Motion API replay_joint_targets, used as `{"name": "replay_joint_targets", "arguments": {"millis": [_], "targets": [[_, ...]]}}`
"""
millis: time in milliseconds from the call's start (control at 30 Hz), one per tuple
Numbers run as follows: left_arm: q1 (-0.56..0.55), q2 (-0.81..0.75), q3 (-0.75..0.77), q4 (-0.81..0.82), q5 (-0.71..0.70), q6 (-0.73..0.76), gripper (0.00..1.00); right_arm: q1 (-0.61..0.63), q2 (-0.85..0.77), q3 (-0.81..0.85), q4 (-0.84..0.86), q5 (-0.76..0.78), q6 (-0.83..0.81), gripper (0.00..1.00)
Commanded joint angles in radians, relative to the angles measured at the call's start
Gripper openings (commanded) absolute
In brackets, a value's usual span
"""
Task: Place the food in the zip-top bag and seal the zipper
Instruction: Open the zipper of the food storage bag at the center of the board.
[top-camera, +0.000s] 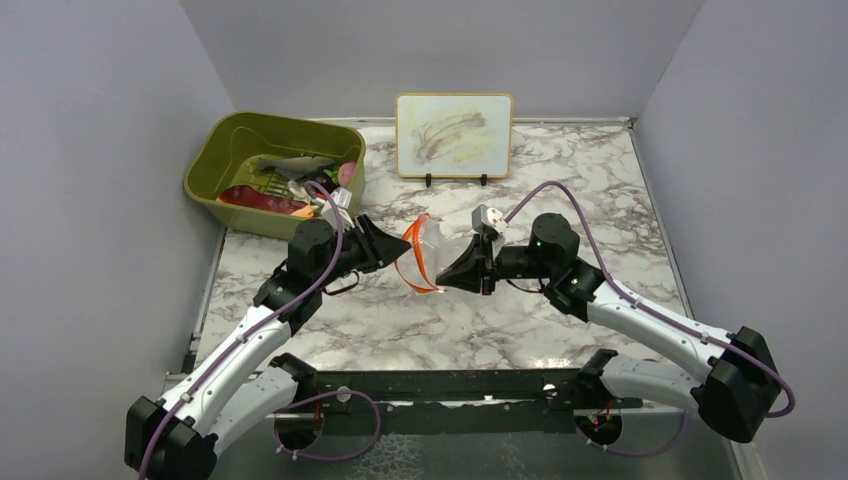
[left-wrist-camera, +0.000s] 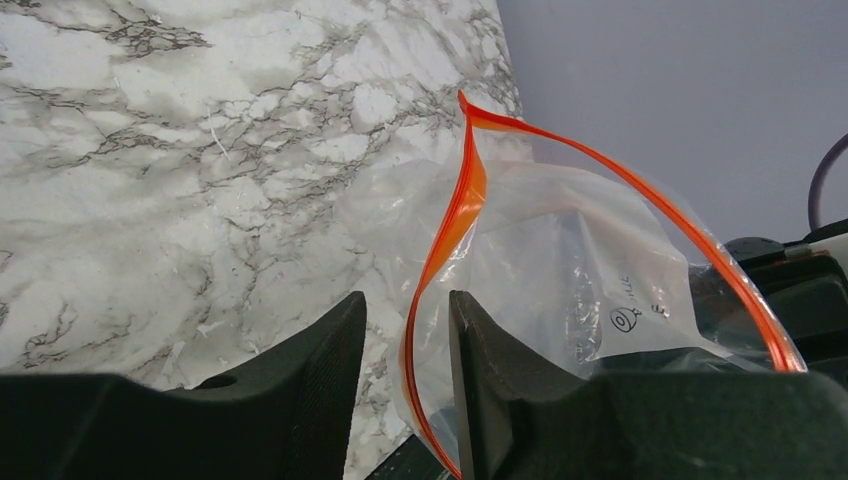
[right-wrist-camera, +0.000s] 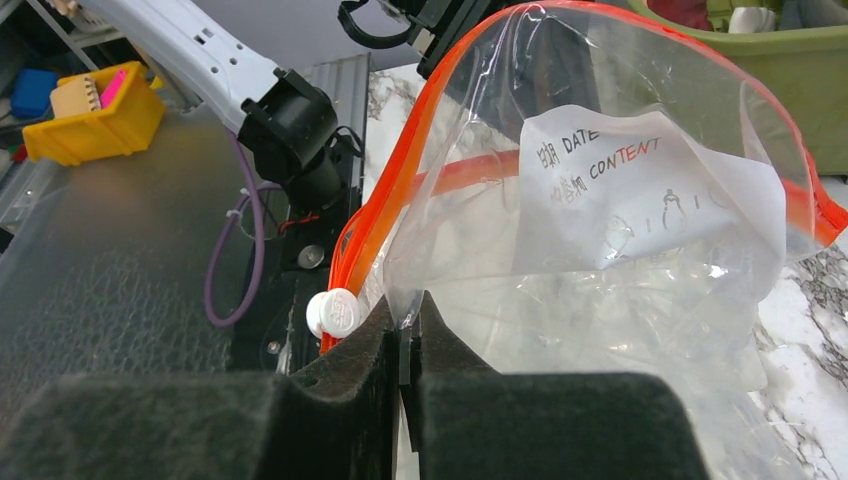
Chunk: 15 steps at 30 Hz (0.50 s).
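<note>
The clear zip-top bag (top-camera: 428, 252) hangs between my two grippers above the marble table, mouth open. Its orange-red zipper (left-wrist-camera: 452, 225) curves round the mouth, with a white slider (right-wrist-camera: 333, 312) at one end. My left gripper (left-wrist-camera: 405, 305) is open, and one side of the zipper strip runs between its jaws without being pinched. My right gripper (right-wrist-camera: 405, 305) is shut on the bag's clear plastic (right-wrist-camera: 620, 200) just beside the slider. The food lies in the olive-green bin (top-camera: 215, 150): a large dark-red piece and a pink piece (top-camera: 347, 173) show. The bag looks empty.
A framed board (top-camera: 454, 135) stands on a stand at the back centre. The bin sits at the back left, close behind my left arm. Grey walls close in the table on three sides. A yellow tray (right-wrist-camera: 90, 110) lies off the table.
</note>
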Motion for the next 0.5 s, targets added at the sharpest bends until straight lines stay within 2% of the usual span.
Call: {"name": "replay_joint_targets", "arguments": {"millis": [0,33,100,133,167,300,467], "targets": [[-0.003,0.006,0.005,0.039,0.052,0.006,0.36,0.01,0.002,0.037,-0.005,0.043,-0.023,0.05],[-0.003,0.006,0.007,0.038,0.058,0.006,0.31,0.01,0.004,0.037,-0.005,0.044,-0.024,0.05],[-0.003,0.004,0.008,0.044,0.075,0.012,0.15,0.011,0.007,0.04,-0.014,0.056,-0.024,0.08],[-0.003,0.002,0.01,0.048,0.08,0.021,0.05,0.011,0.005,0.044,-0.025,0.074,-0.021,0.12],[-0.003,0.0,0.01,0.052,0.081,0.033,0.0,0.011,0.004,0.051,-0.038,0.101,-0.013,0.16],[-0.003,-0.026,0.02,0.033,0.017,0.116,0.0,0.011,-0.012,0.109,-0.155,0.296,0.066,0.38],[-0.004,-0.045,0.069,0.008,-0.099,0.308,0.0,0.011,-0.042,0.224,-0.373,0.58,0.162,0.61]]}}
